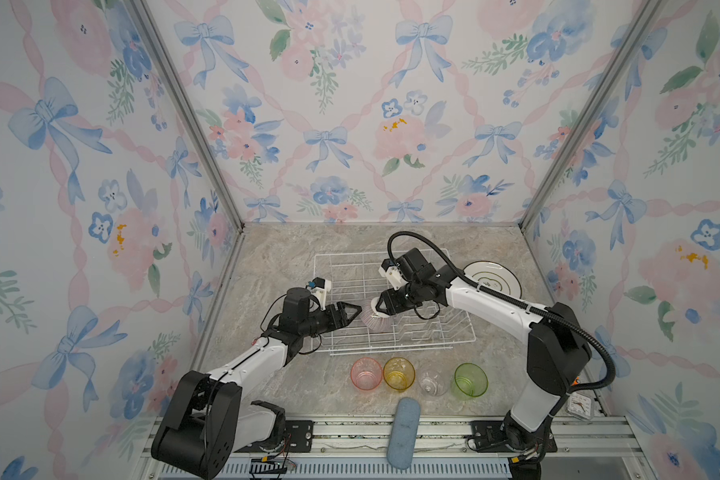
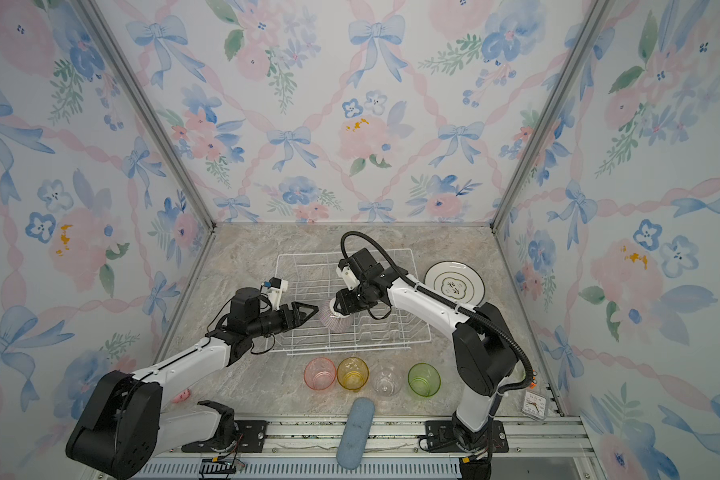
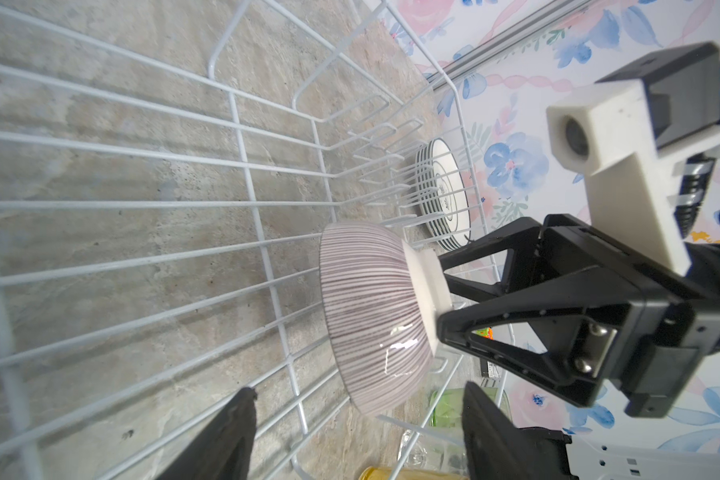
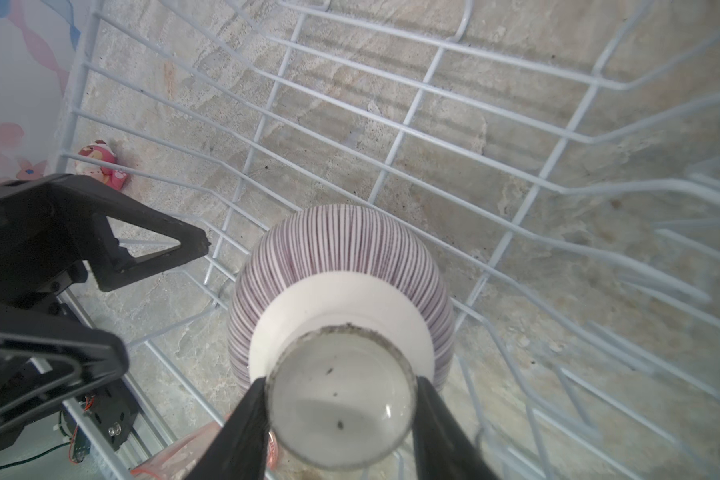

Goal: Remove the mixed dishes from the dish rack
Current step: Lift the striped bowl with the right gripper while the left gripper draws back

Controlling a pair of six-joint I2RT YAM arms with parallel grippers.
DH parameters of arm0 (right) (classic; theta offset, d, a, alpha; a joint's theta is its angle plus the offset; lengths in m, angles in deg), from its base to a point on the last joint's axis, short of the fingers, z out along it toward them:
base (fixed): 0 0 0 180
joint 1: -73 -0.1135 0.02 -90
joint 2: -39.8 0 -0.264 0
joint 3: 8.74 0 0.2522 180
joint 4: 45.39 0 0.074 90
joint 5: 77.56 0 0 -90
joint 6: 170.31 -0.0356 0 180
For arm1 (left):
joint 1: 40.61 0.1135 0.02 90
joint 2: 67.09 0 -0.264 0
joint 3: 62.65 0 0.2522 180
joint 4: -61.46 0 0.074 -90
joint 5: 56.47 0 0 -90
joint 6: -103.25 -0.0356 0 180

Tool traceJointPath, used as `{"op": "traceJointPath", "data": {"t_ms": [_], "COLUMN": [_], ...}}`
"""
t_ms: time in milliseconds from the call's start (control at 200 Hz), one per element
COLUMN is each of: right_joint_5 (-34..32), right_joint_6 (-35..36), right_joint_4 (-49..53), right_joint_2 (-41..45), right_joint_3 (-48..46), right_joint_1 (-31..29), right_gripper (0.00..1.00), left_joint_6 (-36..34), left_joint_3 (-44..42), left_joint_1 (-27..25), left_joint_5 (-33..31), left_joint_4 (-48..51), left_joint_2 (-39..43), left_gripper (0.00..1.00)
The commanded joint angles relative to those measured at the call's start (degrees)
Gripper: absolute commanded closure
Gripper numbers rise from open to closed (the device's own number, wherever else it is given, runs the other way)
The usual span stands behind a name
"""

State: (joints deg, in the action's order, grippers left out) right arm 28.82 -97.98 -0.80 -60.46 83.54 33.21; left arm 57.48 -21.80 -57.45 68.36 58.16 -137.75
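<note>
My right gripper (image 1: 378, 307) (image 4: 341, 399) is shut on the foot ring of the pink-striped bowl (image 1: 371, 323) (image 4: 341, 249). It holds the bowl tipped on its side over the front left of the white wire dish rack (image 1: 445, 336) (image 2: 283, 266). My left gripper (image 1: 356, 313) (image 3: 358, 390) stands open just left of the bowl (image 3: 371, 316), with its fingers apart from it. No other dishes are in the rack (image 3: 242, 124). A stack of dark-rimmed white plates (image 1: 495, 278) (image 3: 445, 195) lies on the table to the rack's right.
Pink (image 1: 366, 374), yellow (image 1: 399, 374), clear (image 1: 432, 380) and green (image 1: 470, 380) tumblers stand in a row in front of the rack. A blue pad (image 1: 404, 432) lies over the front rail. A small clock (image 1: 578, 407) sits at front right and a pink toy (image 4: 100, 162) left of the rack.
</note>
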Motion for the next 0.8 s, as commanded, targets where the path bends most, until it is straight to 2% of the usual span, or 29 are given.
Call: {"op": "traceJointPath", "data": {"t_ms": [0, 225, 375, 640, 790], "right_joint_5": [3.0, 5.8, 8.5, 10.0, 10.7], "right_joint_6": [-1.8, -3.2, -5.4, -6.7, -7.6], "right_joint_4": [-4.5, -6.9, -10.8, -12.8, -14.3], "right_joint_2": [2.8, 2.7, 2.9, 2.9, 2.9], "right_joint_3": [-1.0, -2.0, -3.7, -4.9, -5.6], "right_joint_1": [0.8, 1.1, 1.5, 1.7, 1.8], "right_gripper": [0.82, 0.81, 0.81, 0.81, 0.81], "left_joint_6": [0.5, 0.6, 1.4, 2.9, 3.8], "left_joint_3": [-0.6, 0.0, -0.2, -0.8, -1.1], "left_joint_1": [0.3, 0.3, 0.3, 0.4, 0.3], "left_joint_5": [0.5, 1.8, 3.1, 4.9, 5.3], "left_joint_4": [-1.8, -3.2, -5.3, -8.5, -9.7], "left_joint_2": [-0.1, -0.2, -1.3, -3.3, -4.5], "left_gripper": [0.27, 0.28, 0.35, 0.33, 0.39]}}
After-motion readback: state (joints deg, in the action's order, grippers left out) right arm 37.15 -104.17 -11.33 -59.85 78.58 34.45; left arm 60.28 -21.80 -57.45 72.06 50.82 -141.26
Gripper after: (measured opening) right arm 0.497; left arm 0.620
